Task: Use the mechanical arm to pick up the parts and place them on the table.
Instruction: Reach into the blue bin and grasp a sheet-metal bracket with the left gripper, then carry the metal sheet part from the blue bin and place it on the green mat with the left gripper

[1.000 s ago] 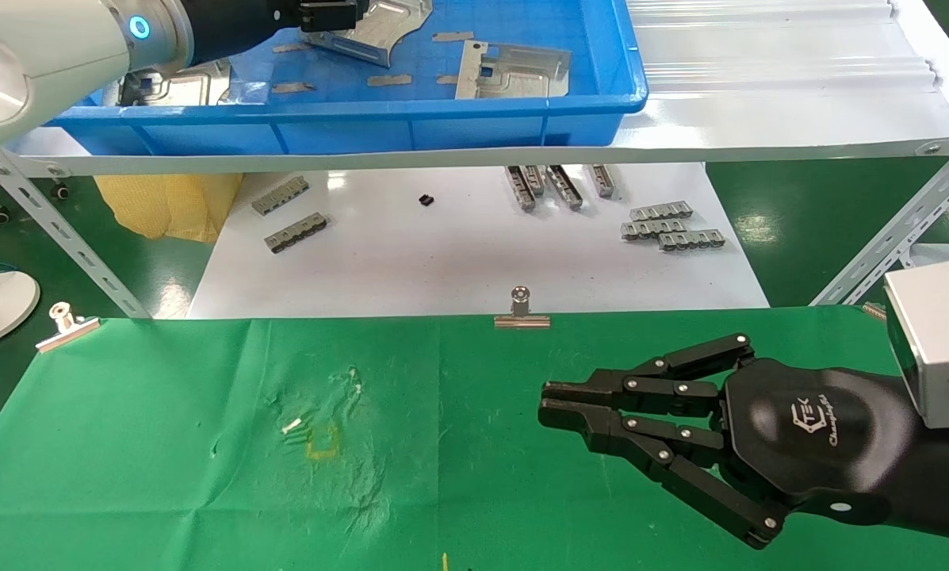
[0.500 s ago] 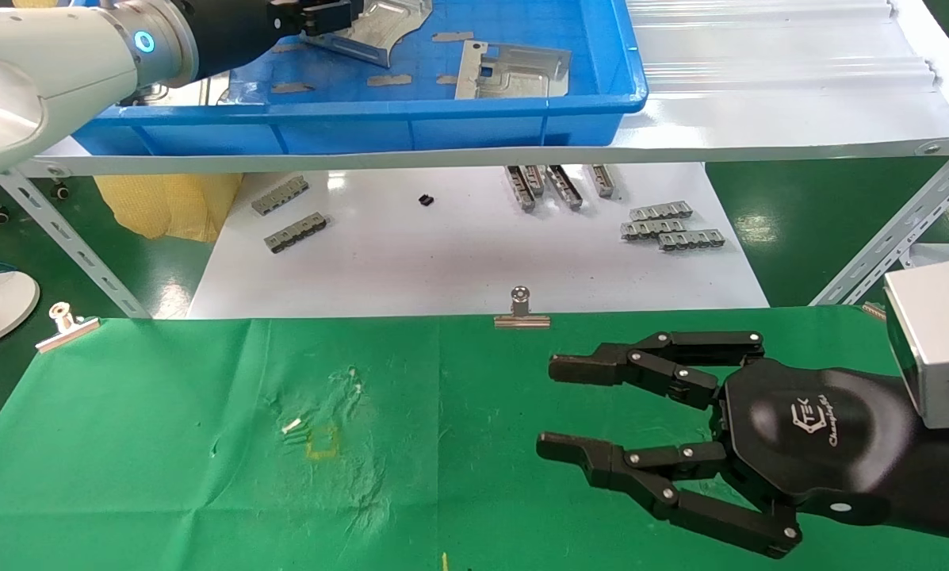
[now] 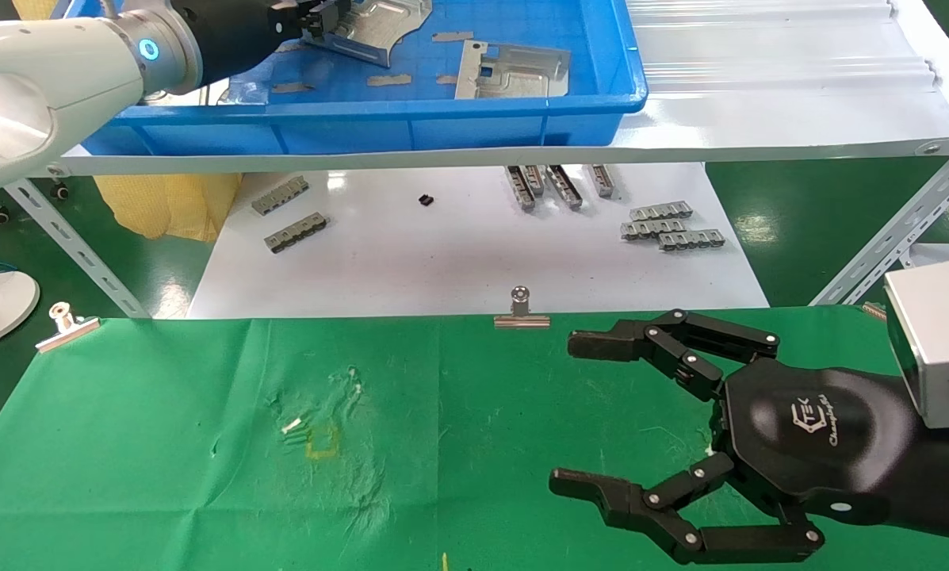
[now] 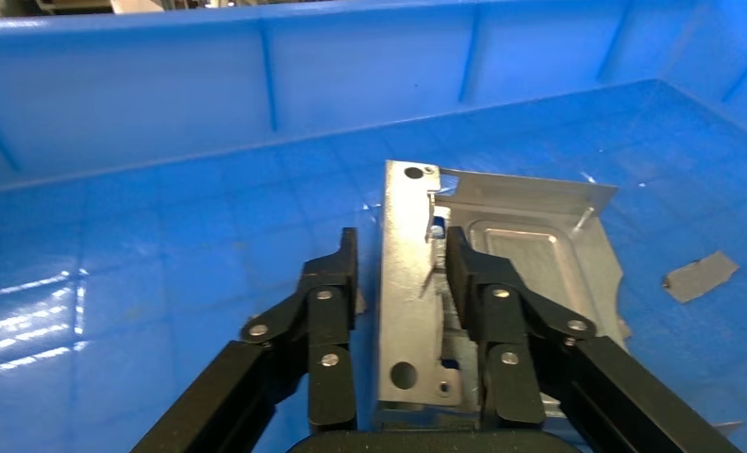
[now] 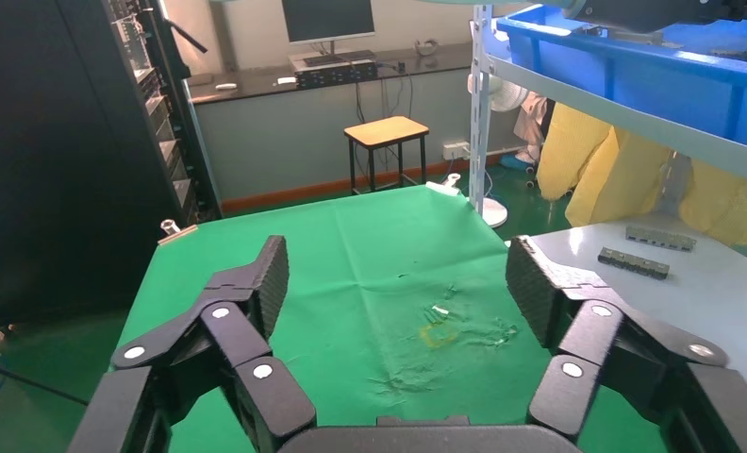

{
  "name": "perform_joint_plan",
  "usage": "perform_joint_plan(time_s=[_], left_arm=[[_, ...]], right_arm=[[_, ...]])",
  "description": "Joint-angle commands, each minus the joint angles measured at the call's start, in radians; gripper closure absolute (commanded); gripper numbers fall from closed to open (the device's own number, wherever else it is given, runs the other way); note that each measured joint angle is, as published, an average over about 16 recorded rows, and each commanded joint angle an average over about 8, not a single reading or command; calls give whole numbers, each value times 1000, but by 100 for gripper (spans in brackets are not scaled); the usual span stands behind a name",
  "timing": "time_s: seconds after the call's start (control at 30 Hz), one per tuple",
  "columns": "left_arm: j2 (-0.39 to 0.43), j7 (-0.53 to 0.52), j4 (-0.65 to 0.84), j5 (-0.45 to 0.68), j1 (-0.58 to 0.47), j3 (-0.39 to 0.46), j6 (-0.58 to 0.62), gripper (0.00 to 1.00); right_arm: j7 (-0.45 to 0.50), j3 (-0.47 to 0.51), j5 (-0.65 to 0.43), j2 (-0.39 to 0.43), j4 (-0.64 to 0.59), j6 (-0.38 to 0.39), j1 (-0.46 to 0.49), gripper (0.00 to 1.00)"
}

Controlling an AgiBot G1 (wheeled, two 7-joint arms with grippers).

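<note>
Early stage: no part on the green tabletop (image 3: pixel 165 444) yet; left gripper (image 4: pixel 403 260), upper left of head frame, has fingers straddling a part (image 4: pixel 502 255) in the blue bin (image 3: pixel 442 123), not clearly clamped, while right gripper (image 3: pixel 581 420), lower right, hangs wide open & empty.

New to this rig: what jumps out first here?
The right gripper, wide open and empty over the green table at the near right. Next, the blue bin on the shelf, where the left gripper straddles the upright edge of a metal plate; another plate lies beside it.
</note>
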Motion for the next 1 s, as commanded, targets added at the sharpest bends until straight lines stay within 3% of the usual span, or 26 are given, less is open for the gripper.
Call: perform_joint_plan(time_s=[0.03, 0.7, 0.83, 1.0], left_arm=[[-1, 2, -4, 4, 0, 4, -5, 100], [-15, 99, -43, -21, -38, 4, 36, 100], [-38, 152, -56, -43, -44, -8, 115, 100], [-97, 241, -77, -72, -38, -24, 307, 100]], right_arm=[[0, 0, 0, 0, 0, 0, 0, 0], [0, 0, 0, 0, 0, 0, 0, 0], [0, 0, 0, 0, 0, 0, 0, 0], [0, 0, 0, 0, 0, 0, 0, 0]])
